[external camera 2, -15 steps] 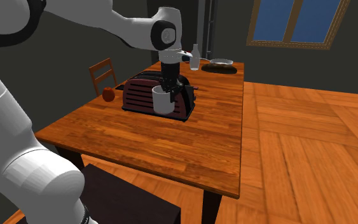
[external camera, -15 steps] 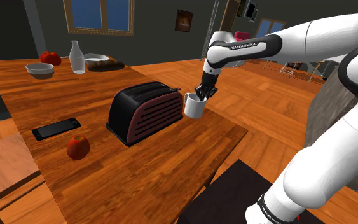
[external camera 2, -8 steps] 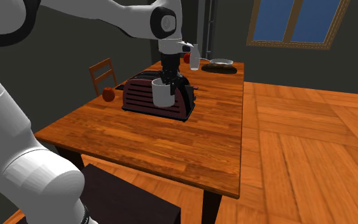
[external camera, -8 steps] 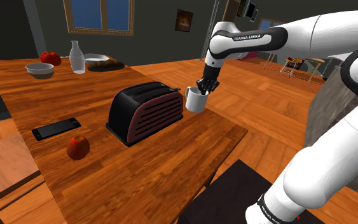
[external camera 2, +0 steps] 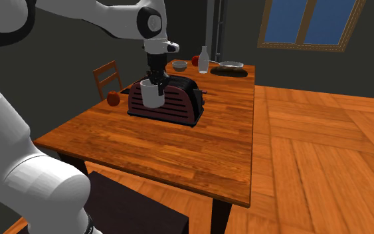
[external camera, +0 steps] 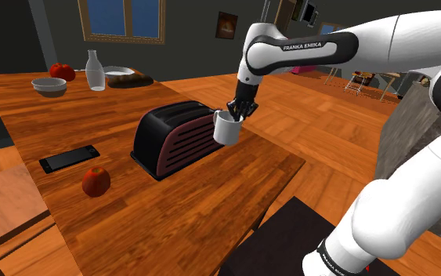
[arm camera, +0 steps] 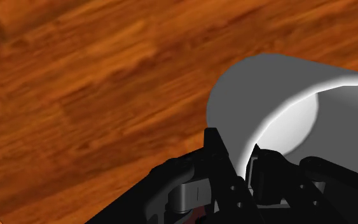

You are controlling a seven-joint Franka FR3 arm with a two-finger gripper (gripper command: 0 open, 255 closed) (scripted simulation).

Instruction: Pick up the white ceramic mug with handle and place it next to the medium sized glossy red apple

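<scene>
A white mug (external camera: 228, 130) hangs in the air in front of the black toaster (external camera: 175, 139), above the wooden table. My black gripper (external camera: 238, 114) is shut on the mug's rim, one finger inside and one outside. In the second exterior view the mug (external camera 2: 152, 94) is carried by the gripper (external camera 2: 156, 82) before the toaster (external camera 2: 167, 101). The wrist view has the fingers (arm camera: 217, 156) pinching the rim of the mug (arm camera: 285, 108) over the table top. A red apple (external camera: 95, 181) lies on the table near the shoulder view's left, beside a black phone (external camera: 69, 159); this apple (external camera 2: 113, 99) sits to the left of the toaster there.
At the table's far end stand a grey bowl (external camera: 48, 86), a red tomato-like fruit (external camera: 62, 72), a glass bottle (external camera: 94, 70) and a plate on a dark board (external camera: 124, 76). A wooden chair (external camera 2: 105, 77) stands beyond the table. My stand (external camera: 289, 243) is at the lower right.
The gripper has carried the mug toward the shoulder view's left, from beyond the toaster's right end to in front of it. The hold on the rim is unchanged.
</scene>
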